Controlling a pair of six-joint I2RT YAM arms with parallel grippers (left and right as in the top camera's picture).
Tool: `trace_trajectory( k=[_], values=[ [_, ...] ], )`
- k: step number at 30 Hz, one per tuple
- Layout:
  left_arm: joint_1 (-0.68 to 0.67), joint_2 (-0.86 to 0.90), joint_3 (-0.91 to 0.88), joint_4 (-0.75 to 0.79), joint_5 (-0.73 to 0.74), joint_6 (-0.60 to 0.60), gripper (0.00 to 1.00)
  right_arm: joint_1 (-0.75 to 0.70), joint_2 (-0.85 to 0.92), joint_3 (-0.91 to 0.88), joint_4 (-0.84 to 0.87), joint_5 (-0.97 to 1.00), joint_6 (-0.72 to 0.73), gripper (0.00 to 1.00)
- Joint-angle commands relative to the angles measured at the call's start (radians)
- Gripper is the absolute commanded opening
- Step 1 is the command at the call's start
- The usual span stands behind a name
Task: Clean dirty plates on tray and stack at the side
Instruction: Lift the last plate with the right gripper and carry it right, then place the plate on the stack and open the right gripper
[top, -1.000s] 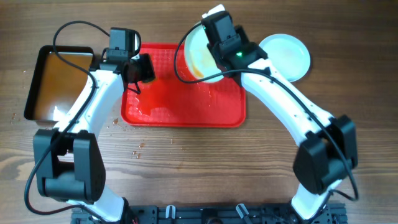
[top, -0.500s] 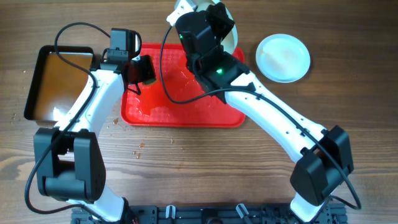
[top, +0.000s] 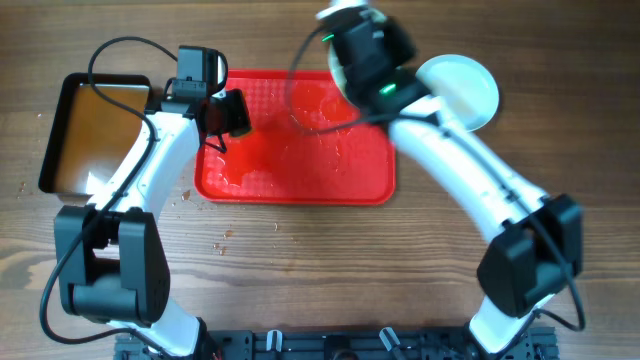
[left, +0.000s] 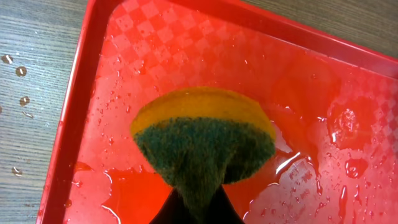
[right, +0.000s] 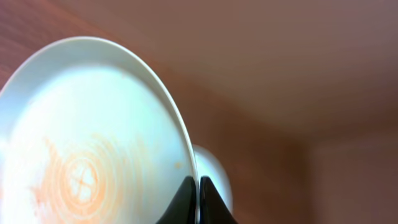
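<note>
My right gripper (right: 198, 188) is shut on the rim of a mint-white plate (right: 87, 137), held up on edge with faint orange smear rings on its face. In the overhead view my right wrist (top: 365, 50) is above the red tray's (top: 300, 160) far right corner and hides most of that plate. A second plate (top: 462, 90) lies flat on the table right of the tray and shows behind the held one (right: 216, 177). My left gripper (left: 199, 208) is shut on a yellow-and-green sponge (left: 202, 137) above the wet tray's (left: 323, 99) left part. No third plate is in view.
A black pan of brownish water (top: 95, 130) stands left of the tray. Water drops and crumbs lie on the wooden table near the tray's front left corner (top: 220, 240). The tray surface holds puddles.
My right arm has lifted the smeared plate off the tray, swung left, then back right toward the plate on the table, turning it on edge. The left arm and sponge have not moved.
</note>
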Motion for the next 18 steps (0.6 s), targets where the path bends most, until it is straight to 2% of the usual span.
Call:
trace_trajectory(
  k=[1,2,4,8,12,18],
  values=[
    [0.0,0.006,-0.005,-0.003,0.016,-0.009,0.04,-0.257,-0.02,-0.001,-0.099,-0.496,0.482,0.04],
    [0.0,0.006,-0.005,-0.003,0.016,-0.009,0.04,-0.379,-0.019,-0.019,-0.128,-0.597,0.556,0.04],
    [0.0,0.006,-0.005,-0.003,0.016,-0.008,0.04,-0.504,-0.017,-0.036,-0.147,-0.675,0.598,0.04],
    [0.0,0.006,-0.005,-0.003,0.016,-0.009,0.04,-0.676,-0.016,-0.07,-0.152,-0.777,0.596,0.04],
    [0.0,0.006,-0.005,-0.002,0.016,-0.009,0.04,-0.736,-0.013,-0.12,-0.13,-0.78,0.597,0.04],
    [0.0,0.006,-0.005,0.0,0.016,-0.009,0.04,-0.719,-0.012,-0.267,0.038,-0.779,0.668,0.05]
  ],
)
